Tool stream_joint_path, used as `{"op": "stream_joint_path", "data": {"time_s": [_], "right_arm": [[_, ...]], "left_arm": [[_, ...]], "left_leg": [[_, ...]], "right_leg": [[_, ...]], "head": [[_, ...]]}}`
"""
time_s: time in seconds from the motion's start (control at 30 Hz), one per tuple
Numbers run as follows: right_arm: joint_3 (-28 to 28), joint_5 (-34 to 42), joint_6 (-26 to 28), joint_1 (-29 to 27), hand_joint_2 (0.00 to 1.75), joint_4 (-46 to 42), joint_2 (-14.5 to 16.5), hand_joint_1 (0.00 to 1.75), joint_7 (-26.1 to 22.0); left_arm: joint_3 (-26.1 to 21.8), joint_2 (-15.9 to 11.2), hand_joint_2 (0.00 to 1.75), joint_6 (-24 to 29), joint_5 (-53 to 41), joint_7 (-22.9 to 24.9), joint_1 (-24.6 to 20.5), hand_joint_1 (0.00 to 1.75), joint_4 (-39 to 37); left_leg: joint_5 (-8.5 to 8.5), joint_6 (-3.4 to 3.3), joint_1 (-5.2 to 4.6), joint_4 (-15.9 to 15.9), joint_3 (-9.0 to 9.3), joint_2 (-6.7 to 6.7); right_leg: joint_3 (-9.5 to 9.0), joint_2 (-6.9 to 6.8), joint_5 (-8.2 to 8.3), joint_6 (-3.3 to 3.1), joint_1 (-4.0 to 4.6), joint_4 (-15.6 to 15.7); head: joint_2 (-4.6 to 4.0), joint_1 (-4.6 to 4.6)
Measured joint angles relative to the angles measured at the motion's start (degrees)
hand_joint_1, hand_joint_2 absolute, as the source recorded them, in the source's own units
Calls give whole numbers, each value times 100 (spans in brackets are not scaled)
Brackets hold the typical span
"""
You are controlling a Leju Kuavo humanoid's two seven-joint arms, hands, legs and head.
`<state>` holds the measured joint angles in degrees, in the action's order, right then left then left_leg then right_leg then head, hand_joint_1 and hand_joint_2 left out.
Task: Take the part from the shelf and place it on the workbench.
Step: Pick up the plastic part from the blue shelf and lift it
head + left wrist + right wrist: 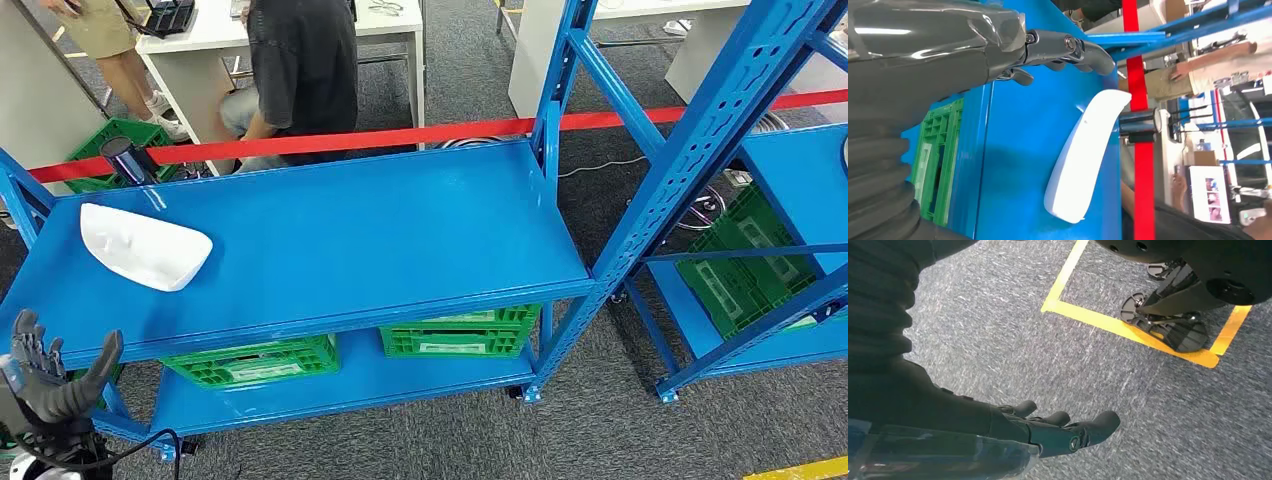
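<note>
None of the task is done: the white part (143, 246) lies untouched on the blue shelf (380, 240). My left robot hand (48, 383) hangs below the shelf's front edge, fingers spread and empty; my right robot hand (1048, 430) hangs empty over carpet. No worktop for delivery can be identified.

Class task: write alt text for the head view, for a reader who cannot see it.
A white curved part lies on the left end of a blue shelf, untouched. The robot's left hand is raised below the shelf's front edge, fingers spread. Green crates sit on the lower level; a person stands behind red tape.
</note>
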<state>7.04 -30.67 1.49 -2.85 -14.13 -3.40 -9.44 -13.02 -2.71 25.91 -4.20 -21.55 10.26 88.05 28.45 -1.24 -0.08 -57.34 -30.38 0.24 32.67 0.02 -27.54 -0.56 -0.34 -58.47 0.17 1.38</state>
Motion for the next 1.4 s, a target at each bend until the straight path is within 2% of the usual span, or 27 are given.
{"op": "stream_joint_path", "data": {"time_s": [0.07,0.2,0.33,0.53,0.73,0.9,1.1,1.4], "right_arm": [[-12,0,3,1,175,27,1,0,0],[-62,-2,14,20,175,115,4,0,-1],[-91,-4,24,54,175,189,6,0,-1],[-141,-18,23,91,175,284,12,0,2],[-151,17,28,96,175,362,27,0,20],[-146,17,166,95,175,493,-42,0,166],[-78,105,273,108,175,531,-79,0,87],[-101,-160,-25,139,175,557,42,0,311]], "left_arm": [[24,-28,175,3,1,2,-13,0,-34],[93,-127,0,56,64,63,-45,0,-170],[125,-219,175,137,367,122,-93,0,-360],[107,-361,175,303,955,57,-289,0,-723],[174,-433,175,383,1137,-92,-384,0,-1040],[509,-385,175,625,1276,-278,-380,0,-1242],[880,-327,175,733,1320,-362,-376,0,-1280],[1277,-485,175,758,1465,-229,-344,0,-1006]], "left_leg": [[0,0,0,0,1,0],[0,0,0,0,2,0],[0,0,0,0,1,-1],[0,1,0,0,1,-1],[-1,1,0,0,2,-1],[0,1,-4,0,-1,-1],[0,1,-5,-1,0,-1],[0,1,3,0,1,-1]], "right_leg": [[1,0,0,0,0,0],[3,0,0,0,0,0],[4,-1,0,0,0,0],[2,-1,0,0,0,0],[4,-1,0,0,0,0],[5,-1,0,0,-3,0],[4,-1,0,1,-5,0],[5,0,0,0,2,0]], "head": [[0,0],[0,0],[0,0],[0,0],[0,0],[0,0],[0,0],[0,1]]}}
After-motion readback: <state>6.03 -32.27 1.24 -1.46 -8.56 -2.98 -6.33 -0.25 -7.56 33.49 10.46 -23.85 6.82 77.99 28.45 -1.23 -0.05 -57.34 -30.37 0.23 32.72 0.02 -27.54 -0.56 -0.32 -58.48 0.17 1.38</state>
